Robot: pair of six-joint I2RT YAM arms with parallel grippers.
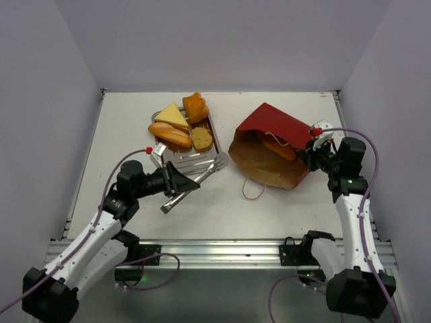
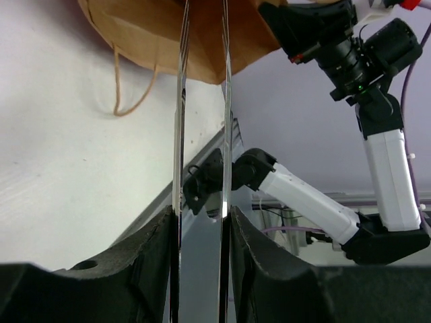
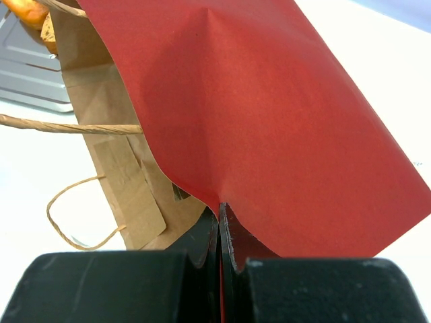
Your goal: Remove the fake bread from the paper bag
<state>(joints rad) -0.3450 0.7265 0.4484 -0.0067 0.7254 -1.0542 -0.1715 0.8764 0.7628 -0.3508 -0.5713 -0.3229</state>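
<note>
**A:** Where is the fake bread?

**B:** One loaf [image 1: 279, 147] lies inside the paper bag [image 1: 269, 124], a little way in from its mouth. Three other pieces sit on the tray [image 1: 192, 155], out beyond the mouth side of the bag.

**A:** And the grippers?

**B:** Your right gripper [image 3: 220, 219] is pinched flat on the bag's red upper edge and props the mouth up. Your left gripper [image 1: 176, 180] has its fingers drawn narrow around a pair of metal tongs [image 1: 202, 176]. The tong tips sit near the mouth, not inside it.

**A:** What can go wrong?

**B:** If you squeeze the tongs too early, the closed tips will likely shove the loaf deeper. Smooth metal on a rounded loaf may also slip. If the tips catch the kraft lining or the loop handle [image 1: 254, 190] lying before the mouth, the whole bag drags. The red edge could then tear or slide out of your right pinch, and the mouth would drop over the loaf.
</note>
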